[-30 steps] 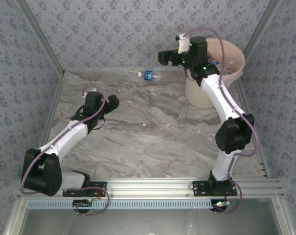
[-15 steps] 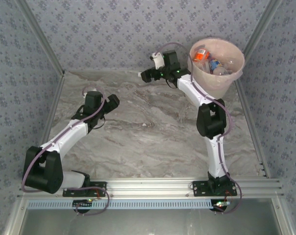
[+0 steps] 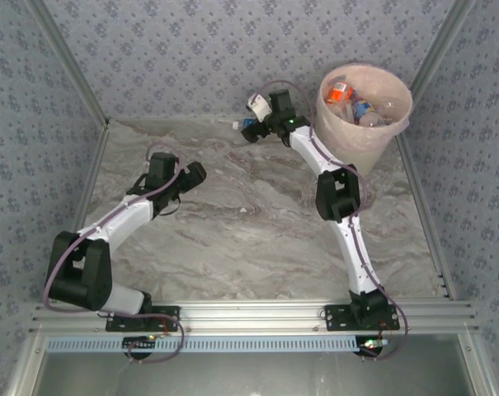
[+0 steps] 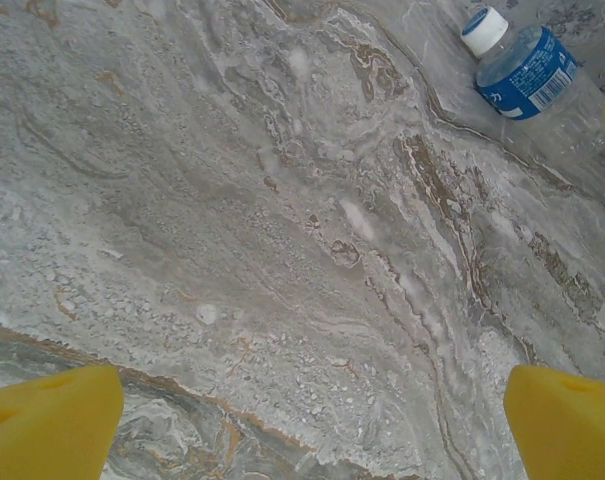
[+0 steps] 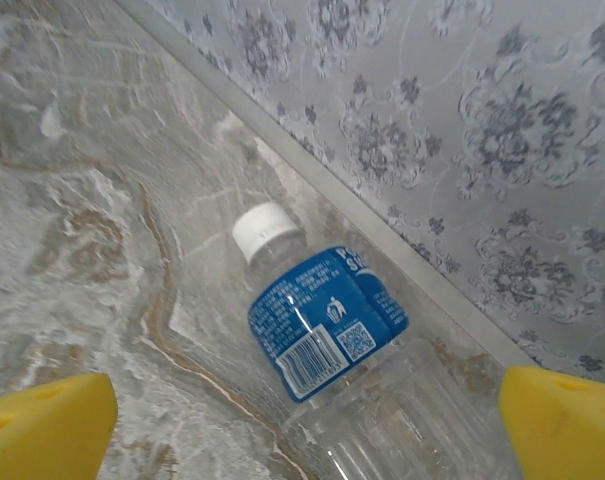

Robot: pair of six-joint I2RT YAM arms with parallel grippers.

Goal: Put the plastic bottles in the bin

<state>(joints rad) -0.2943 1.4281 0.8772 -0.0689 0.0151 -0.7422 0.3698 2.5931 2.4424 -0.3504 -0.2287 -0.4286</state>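
Right wrist, ribbed clear bottle (image 5: 327,320), veined marble table (image 5: 72,250)

We see one loose bottle (image 5: 327,322) out on the marble tabletop (image 5: 72,250). It's clear, with a white cap and a blue label with a barcode, lying on its side right along the back wall (image 5: 432,120), cap pointing to the upper left of the right wrist view. The bin (image 3: 378,140) stands upright in the upper right of the top view, cream-white, with a pale-pink bag folded over its rim. Inside we can spot a jumble of bottles (image 3: 364,107): one orange-labelled, one blue-labelled, the rest hard to tell apart.
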